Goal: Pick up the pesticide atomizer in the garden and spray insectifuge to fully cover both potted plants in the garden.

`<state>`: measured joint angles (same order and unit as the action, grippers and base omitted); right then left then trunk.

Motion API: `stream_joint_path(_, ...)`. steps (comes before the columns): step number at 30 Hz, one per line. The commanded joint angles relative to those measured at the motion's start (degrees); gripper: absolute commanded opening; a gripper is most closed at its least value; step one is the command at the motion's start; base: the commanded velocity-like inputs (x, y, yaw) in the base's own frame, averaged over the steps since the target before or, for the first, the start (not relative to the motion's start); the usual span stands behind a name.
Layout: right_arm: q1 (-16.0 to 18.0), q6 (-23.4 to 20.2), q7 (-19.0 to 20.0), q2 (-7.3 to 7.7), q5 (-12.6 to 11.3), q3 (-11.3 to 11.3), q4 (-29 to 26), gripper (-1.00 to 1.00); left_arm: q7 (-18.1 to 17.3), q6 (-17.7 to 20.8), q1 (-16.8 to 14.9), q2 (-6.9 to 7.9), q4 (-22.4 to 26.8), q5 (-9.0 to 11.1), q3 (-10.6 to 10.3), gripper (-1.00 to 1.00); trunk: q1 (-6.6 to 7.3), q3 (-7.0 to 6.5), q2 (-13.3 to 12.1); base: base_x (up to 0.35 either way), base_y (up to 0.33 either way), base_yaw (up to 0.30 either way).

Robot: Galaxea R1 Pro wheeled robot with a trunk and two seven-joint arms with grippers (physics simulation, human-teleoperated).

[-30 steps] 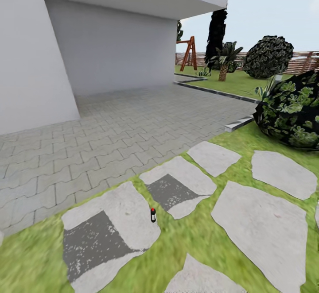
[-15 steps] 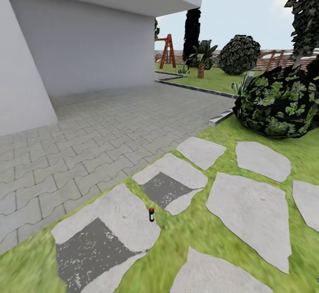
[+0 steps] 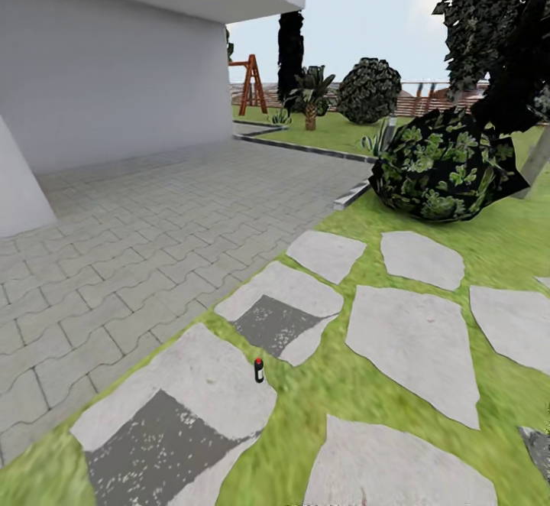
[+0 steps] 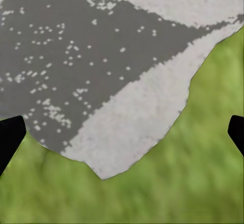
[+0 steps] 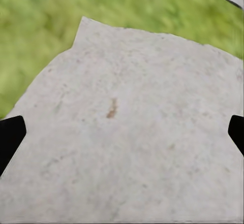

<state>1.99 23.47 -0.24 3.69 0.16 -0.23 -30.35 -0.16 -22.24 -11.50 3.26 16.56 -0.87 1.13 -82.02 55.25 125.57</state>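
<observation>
Grippers spread wide over lawn and stone, atomizer ahead.

Left gripper [image 4: 122,132] and right gripper [image 5: 122,132] hang with fingers wide apart. The pesticide atomizer [image 3: 259,369] stands upright at a stepping stone [image 3: 191,384] edge, twelve o'clock; the view has swung right, bringing a dark bush [image 3: 443,163] from two o'clock toward one, nothing between.

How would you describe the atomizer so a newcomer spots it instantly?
Find the stepping stones on the lawn right of the grey paved patio. The pesticide atomizer stands upright at the nearest big stone's right edge: a slim dark bottle, the only red-topped thing there.
</observation>
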Motion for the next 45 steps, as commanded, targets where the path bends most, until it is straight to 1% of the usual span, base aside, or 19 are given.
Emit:
stream_joint_path(1,0.03,0.17,-0.02,0.0,0.04,-0.02,0.02,1.0,-0.02,-0.18,-0.02,-0.01,-0.04,-0.1,0.11,1.0,0.01,0.09,0.02,0.0,0.309,-0.289)
stream_joint_path(45,0.02,0.17,-0.01,-0.01,0.02,0.02,-0.06,1.0,-0.02,-0.18,-0.02,-0.01,-0.04,-0.1,0.1,1.0,0.01,1.79,0.02,0.0,0.309,-0.289)
